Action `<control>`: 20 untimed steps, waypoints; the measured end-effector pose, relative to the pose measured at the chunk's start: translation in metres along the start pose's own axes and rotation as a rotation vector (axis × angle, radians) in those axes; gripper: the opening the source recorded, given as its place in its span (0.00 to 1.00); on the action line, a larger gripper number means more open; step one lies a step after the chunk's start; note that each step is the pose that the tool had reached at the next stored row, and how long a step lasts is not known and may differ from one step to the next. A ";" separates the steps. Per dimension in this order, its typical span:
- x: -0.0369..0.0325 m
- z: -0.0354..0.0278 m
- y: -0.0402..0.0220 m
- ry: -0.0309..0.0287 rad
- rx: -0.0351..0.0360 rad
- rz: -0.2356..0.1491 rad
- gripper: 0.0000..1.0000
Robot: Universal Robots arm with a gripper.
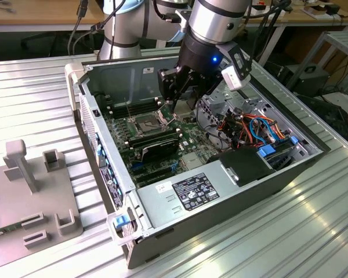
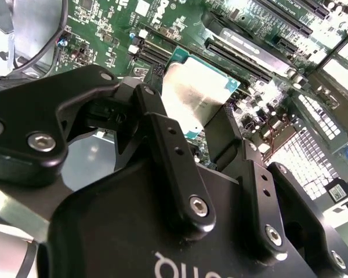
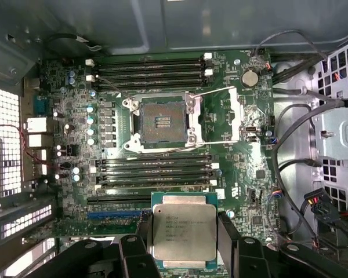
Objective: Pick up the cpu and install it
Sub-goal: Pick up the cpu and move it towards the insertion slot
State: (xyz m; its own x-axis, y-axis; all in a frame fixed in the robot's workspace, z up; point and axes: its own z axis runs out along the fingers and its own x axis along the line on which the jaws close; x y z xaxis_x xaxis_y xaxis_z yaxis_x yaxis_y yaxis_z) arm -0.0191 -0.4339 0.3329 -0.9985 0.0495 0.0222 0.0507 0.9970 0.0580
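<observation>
Gripper (image 3: 184,238) of mine pinches the cpu (image 3: 182,223) by two side edges, up over the green board (image 3: 252,153), not yet in the open socket (image 3: 162,123). It looks light, thin, stiff and easy to break, so I think the edges are the safest hold.

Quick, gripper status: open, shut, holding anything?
Gripper: shut on the small, thin, square cpu with a grey metallic face.

cpu (image 3: 182,230): grey face, teal rim | board (image 3: 235,185): green | fingers (image 3: 227,234): black
</observation>
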 end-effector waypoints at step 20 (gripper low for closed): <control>0.0038 0.0163 0.0288 0.0000 0.0000 0.000 0.54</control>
State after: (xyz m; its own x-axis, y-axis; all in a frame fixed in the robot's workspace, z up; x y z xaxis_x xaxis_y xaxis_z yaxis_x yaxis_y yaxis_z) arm -0.0217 -0.4041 0.3184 -0.9985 0.0495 0.0222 0.0507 0.9970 0.0579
